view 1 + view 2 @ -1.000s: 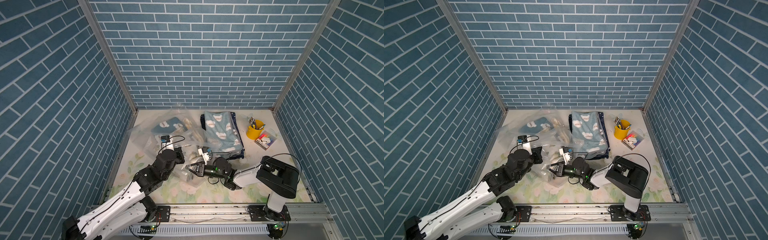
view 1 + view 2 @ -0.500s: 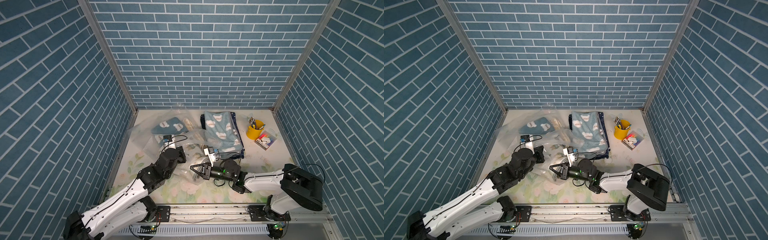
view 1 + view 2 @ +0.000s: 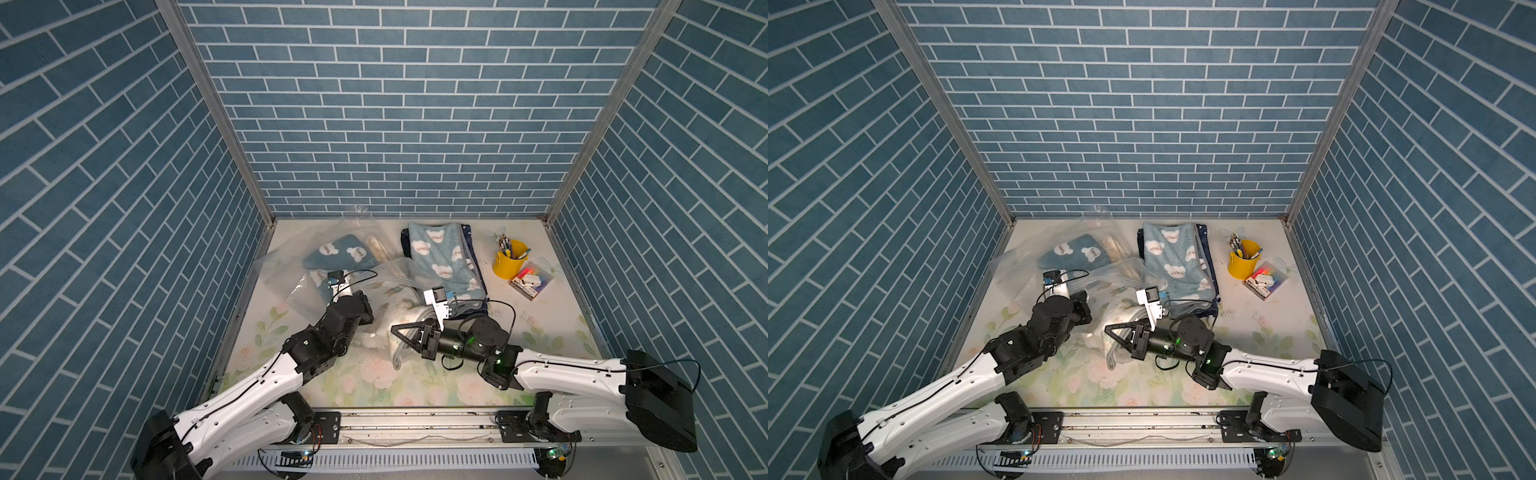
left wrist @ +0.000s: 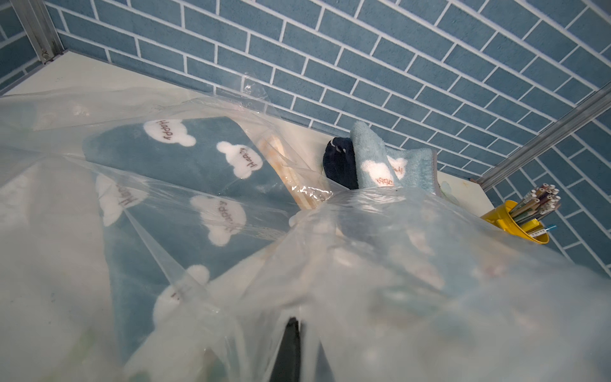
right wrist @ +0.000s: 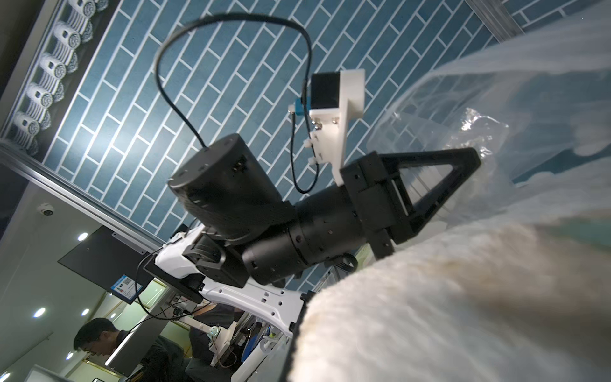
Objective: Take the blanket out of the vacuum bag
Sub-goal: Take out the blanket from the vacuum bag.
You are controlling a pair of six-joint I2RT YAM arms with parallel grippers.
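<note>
The clear crinkly vacuum bag [image 3: 299, 270] [image 3: 1021, 270] lies at the back left, with a dark teal cloud-print blanket showing through it. A cream fluffy blanket [image 3: 397, 313] [image 3: 1121, 318] sticks out of the bag's near end. My right gripper [image 3: 397, 330] [image 3: 1111, 330] is shut on that blanket, whose pile [image 5: 463, 297] hides the jaws in the right wrist view. My left gripper [image 3: 368, 318] [image 3: 1086, 311] [image 5: 469, 165] is shut on the bag's plastic [image 4: 396, 264], its fingertips [image 4: 292, 325] pinched together.
A folded light blue cloud-print blanket [image 3: 440, 257] lies on a navy one at the back middle. A yellow cup of pens [image 3: 509, 259] and a box of markers [image 3: 532, 282] stand at the back right. Blue brick walls enclose the table on three sides.
My right arm has drawn back to the right, its elbow swinging outward, with the cream blanket still held. The left gripper has shifted slightly to the right and down with the bag.
</note>
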